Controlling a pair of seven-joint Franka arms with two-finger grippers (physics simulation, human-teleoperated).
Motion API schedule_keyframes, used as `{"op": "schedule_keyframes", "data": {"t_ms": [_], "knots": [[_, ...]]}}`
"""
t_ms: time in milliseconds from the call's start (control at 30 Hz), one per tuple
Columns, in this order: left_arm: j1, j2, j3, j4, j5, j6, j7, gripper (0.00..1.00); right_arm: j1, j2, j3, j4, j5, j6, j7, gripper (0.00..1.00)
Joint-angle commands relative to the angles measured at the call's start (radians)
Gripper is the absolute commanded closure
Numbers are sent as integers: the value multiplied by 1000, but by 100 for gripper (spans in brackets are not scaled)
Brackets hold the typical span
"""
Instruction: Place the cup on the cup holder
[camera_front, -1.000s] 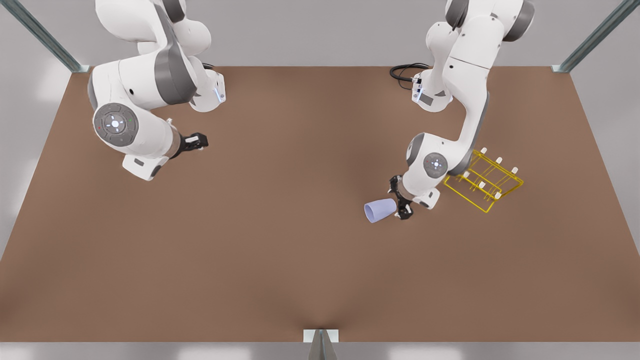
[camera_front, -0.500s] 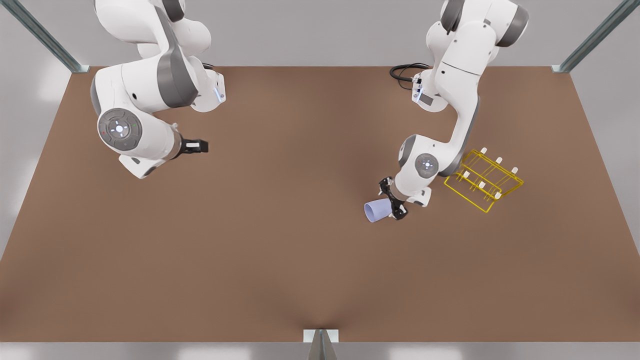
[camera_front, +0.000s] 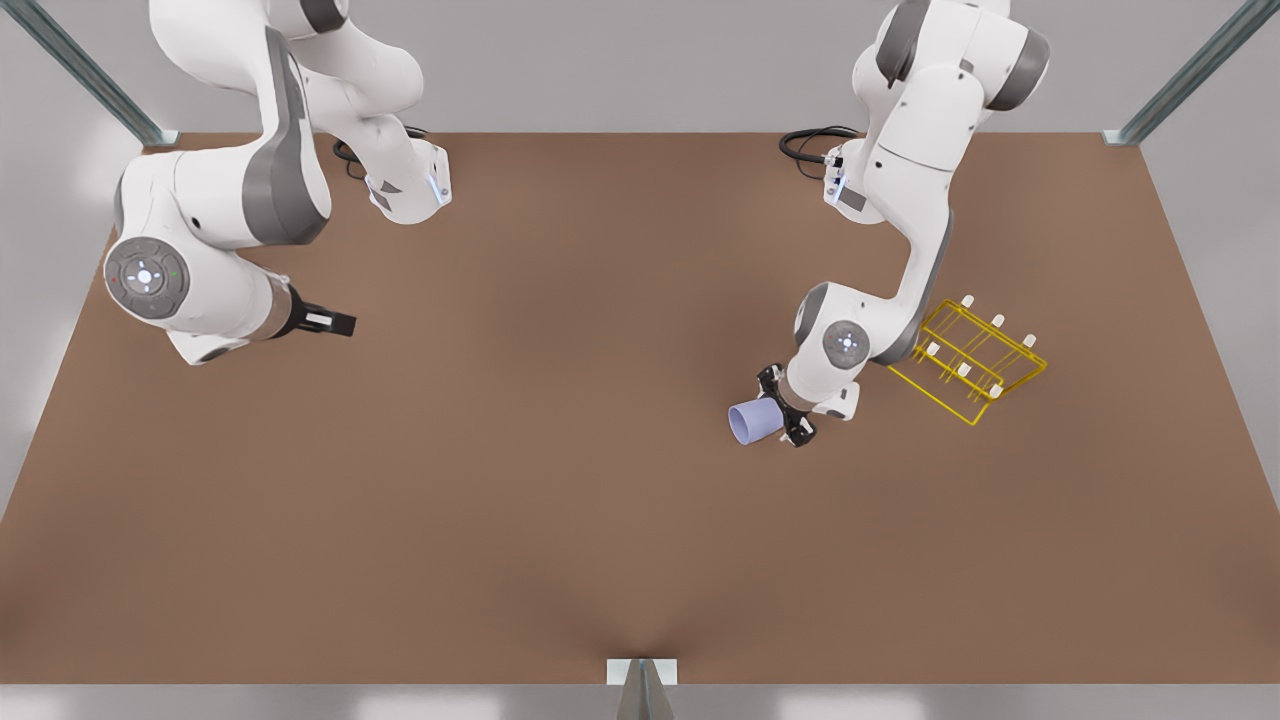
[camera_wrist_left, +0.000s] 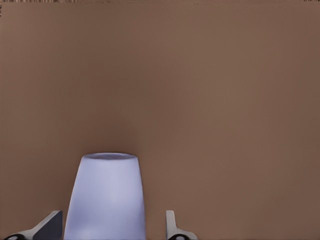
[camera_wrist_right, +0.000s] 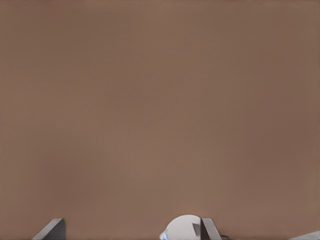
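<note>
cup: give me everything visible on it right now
The cup is a plain lavender-blue tapered tumbler, no handle, matte and smooth. It lies on its side on the brown table, open mouth toward the front view's left, base between the open fingers of the left gripper. In the left wrist view a finger stands clear of its wall; contact on the other side is unclear. The cup holder sits apart, toward the front view's right.

Left claw (camera_wrist_left: 112, 227) straddles the lavender cup (camera_wrist_left: 106, 197) over brown table (camera_wrist_left: 225, 100).
</note>
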Motion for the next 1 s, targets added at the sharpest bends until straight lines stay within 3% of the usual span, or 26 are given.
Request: {"op": "schedule_keyframes", "data": {"t_ms": [0, 967], "knots": [[0, 0, 0, 0, -2, 2, -34, 0, 5, 2, 1, 1, -9, 6, 76, 0], [-32, 53, -17, -9, -8, 21, -39, 0, 6, 52, 1, -12, -3, -1, 76, 0]]}}
